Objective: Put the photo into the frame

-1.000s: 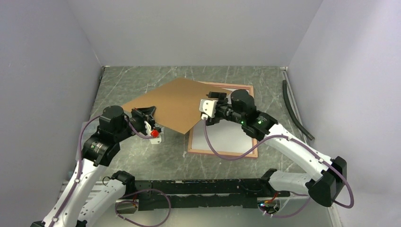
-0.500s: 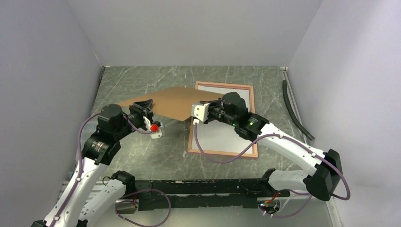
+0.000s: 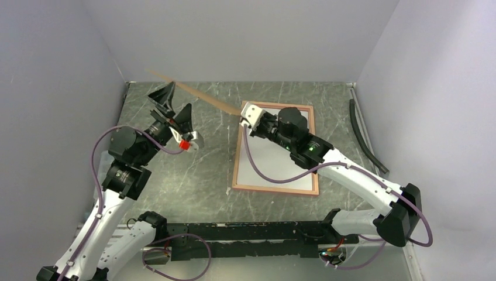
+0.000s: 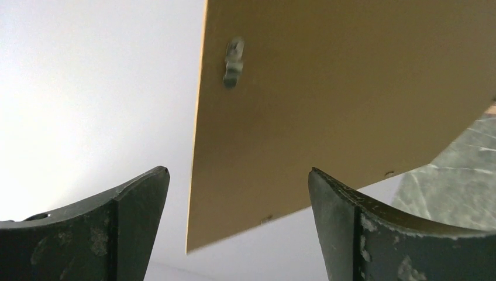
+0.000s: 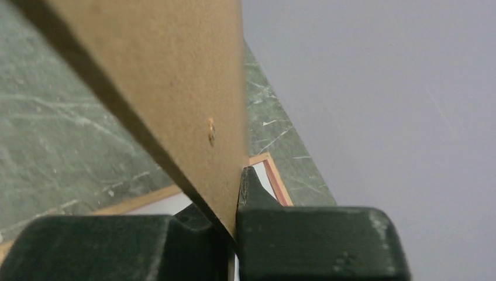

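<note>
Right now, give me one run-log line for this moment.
right gripper: shut on backing board, held aloft, tilted | left gripper: open, facing board | frame: flat on table

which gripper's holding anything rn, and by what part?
The right gripper is shut on the flat brown backing board, pinching it at one edge. The left gripper is open and holds nothing.
</note>
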{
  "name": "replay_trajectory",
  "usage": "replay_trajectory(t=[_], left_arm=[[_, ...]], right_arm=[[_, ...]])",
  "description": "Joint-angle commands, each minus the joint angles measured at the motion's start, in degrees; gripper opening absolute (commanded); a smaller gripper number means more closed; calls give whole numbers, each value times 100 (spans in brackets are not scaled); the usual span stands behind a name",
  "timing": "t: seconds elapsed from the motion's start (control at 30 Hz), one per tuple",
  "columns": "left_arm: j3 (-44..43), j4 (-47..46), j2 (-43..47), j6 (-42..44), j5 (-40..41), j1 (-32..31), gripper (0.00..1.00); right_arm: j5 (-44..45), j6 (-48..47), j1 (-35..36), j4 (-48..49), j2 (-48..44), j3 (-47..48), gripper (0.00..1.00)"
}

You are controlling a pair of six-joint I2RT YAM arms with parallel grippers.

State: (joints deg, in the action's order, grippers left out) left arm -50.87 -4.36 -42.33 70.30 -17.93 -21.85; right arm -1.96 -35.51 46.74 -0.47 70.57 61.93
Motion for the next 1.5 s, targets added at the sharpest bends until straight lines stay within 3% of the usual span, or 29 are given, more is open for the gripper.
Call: replay_trajectory(t=[0.0,0.23,0.33,0.43,0.57,0.73,0.9,1.17,1.37,1.47], left_arm=[[-477,-493,-76,-563,651,-21,94],[-666,175,53,-795,708,-21,94],[-996,1086,-52,-1225,827,-21,94],[-1729,2283,-657,-2091,1258,-21,94],[-2805,3713,-1778,-3263,1684,14,94],[-3515,4461,-2767,-4490,1173,444,94],[-3996,4943,-3361,-4983,-115,1149,94],[-3589,4670,-3847,-5044,-231,1233,94],[-3236,4358,-4257,-5124,-457,1228,90],[-3089,4173,-4437,-5196,-666,1217,89]], right_arm=[[179,1154,-204,1026,-65,558,0],[-553,3117,-1211,347,-16,1351,0],[-579,3796,-1575,-121,91,1646,0],[-754,4584,-2023,-682,304,2001,0],[-1664,5752,-2844,-1446,732,2615,0],[-3142,6894,-3713,-2057,1236,3156,0],[-4211,7404,-4120,-2414,1389,3056,0],[-5052,7499,-4598,-2725,704,1597,0],[-5693,6742,-5031,-3616,577,1022,0],[-5478,6359,-5087,-4016,549,1036,0]])
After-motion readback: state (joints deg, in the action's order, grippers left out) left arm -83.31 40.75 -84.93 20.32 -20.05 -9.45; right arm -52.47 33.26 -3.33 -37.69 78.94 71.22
